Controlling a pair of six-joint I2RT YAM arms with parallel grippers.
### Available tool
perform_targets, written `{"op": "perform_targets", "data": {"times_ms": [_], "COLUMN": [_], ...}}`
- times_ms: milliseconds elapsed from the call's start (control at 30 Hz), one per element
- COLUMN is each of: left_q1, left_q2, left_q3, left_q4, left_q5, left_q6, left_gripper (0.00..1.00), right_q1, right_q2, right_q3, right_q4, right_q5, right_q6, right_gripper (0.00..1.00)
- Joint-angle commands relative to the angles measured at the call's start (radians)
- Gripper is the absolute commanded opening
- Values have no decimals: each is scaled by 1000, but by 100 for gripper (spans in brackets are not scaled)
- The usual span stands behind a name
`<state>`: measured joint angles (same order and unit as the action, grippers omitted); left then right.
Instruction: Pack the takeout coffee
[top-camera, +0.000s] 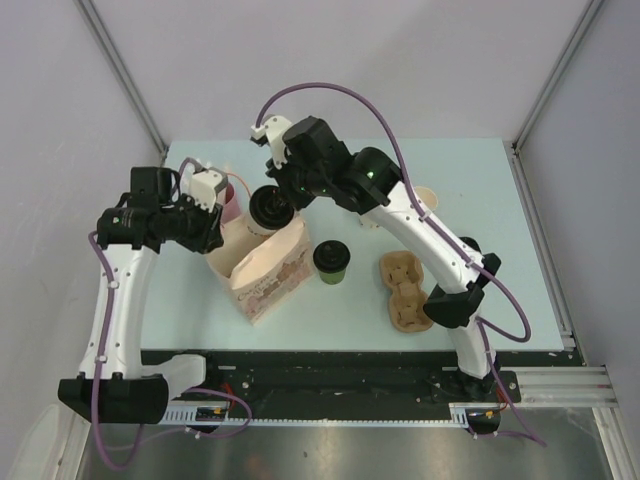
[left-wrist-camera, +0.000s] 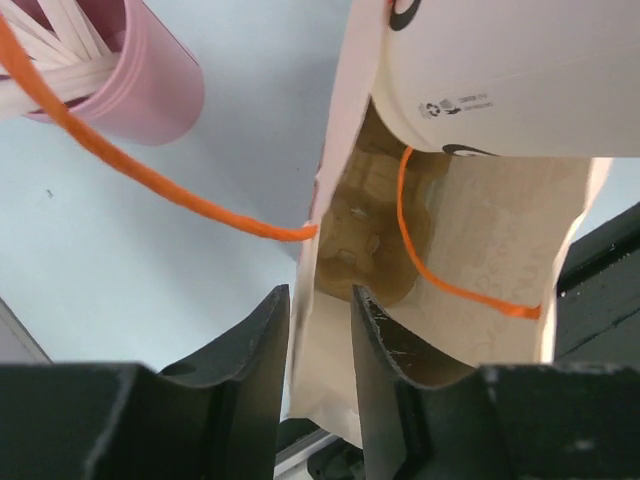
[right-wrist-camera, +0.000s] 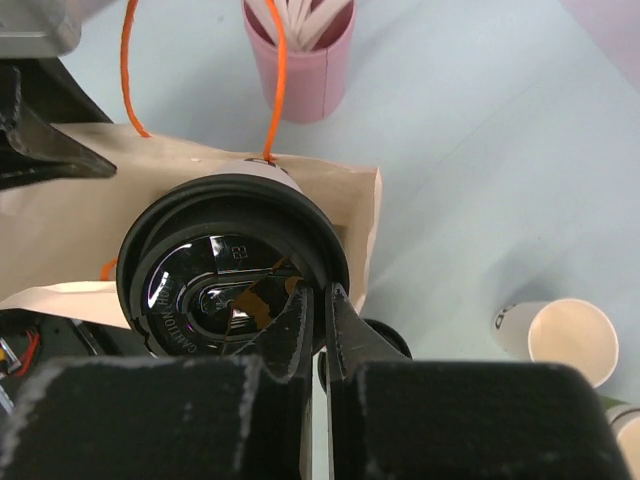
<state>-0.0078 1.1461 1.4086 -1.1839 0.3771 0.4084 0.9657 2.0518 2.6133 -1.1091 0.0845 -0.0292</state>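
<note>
Nearest, on the right, a brown pulp tray (top-camera: 405, 290) lies on the surface (top-camera: 480, 170). Left of it stands the dark green cup (top-camera: 331, 260), black lid on, upright, just beside the paper bag (top-camera: 268, 268) and not yet packed. The bag stands open-mouthed, with orange cord handles. The left end effector (left-wrist-camera: 320, 295) straddles the bag's left wall. Its fingers stand apart with the paper between them and seem not to pinch it, though the fold hides the contact. Further back, the white cup (right-wrist-camera: 215, 270), also lidded, is held over the far end of the bag mouth. The right end effector (right-wrist-camera: 318, 297) is clamped on the rim of its lid from above.

Handling, as judged: both cups are light, thin-walled paper, and side pressure will dent them. The lid is stiff but smooth, and a rim grip could pull it off if the cup is full. A hold at the lid rim or just under it looks soundest. The bag is limp and wants steadying.

Beyond stand a pink holder (top-camera: 232, 200) of white sticks and, far right, lidless cups (top-camera: 425, 195). The surface is pale blue, flat and matte; plain grey panels and metal posts enclose it
</note>
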Motion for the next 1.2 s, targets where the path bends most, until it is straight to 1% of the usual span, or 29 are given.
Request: {"op": "perform_targets", "data": {"times_ms": [0, 33, 67, 100, 167, 300, 433, 733, 867, 1000, 1033, 1167], "left_q1": [5, 5, 5, 5, 3, 0, -6, -8, -9, -8, -8, -8], "left_q2": [-23, -20, -20, -17, -14, -29, -58, -72, -54, -46, -46, -46], "left_q3": [-33, -33, -31, -31, -25, -17, -34, -50, -36, -30, -31, -36], "left_q4": [1, 1, 3, 3, 4, 4, 4, 4, 4, 7, 7, 9], "left_q5": [22, 20, 17, 16, 25, 101, 115, 132, 97, 43, 37, 25], "left_q6": [10, 16, 18, 21, 24, 12, -8, -39, -66, -83, -83, -85], "left_gripper": [32, 28, 22, 10, 1, 0, 0, 0, 0, 0, 0, 0], "right_q1": [18, 19, 19, 19, 21, 30, 45, 94, 111, 128, 128, 111], "right_q2": [-12, -15, -18, -24, -27, 10, 74, 116, 120, 93, 85, 90], "right_q3": [34, 33, 31, 25, 14, 1, 7, -61, -97, -183, -221, -272], "right_q4": [-75, -84, -104, -113, -152, -184, -164, -135, -141, -141, -141, -133], "right_q5": [21, 18, 14, 14, 21, 30, 50, 63, 83, 110, 116, 135], "right_q6": [-83, -83, -83, -84, -95, -92, -98, -150, -167, -176, -179, -167], "right_gripper": [0, 0, 0, 0, 0, 0, 0, 0, 0, 0, 0, 0]}}
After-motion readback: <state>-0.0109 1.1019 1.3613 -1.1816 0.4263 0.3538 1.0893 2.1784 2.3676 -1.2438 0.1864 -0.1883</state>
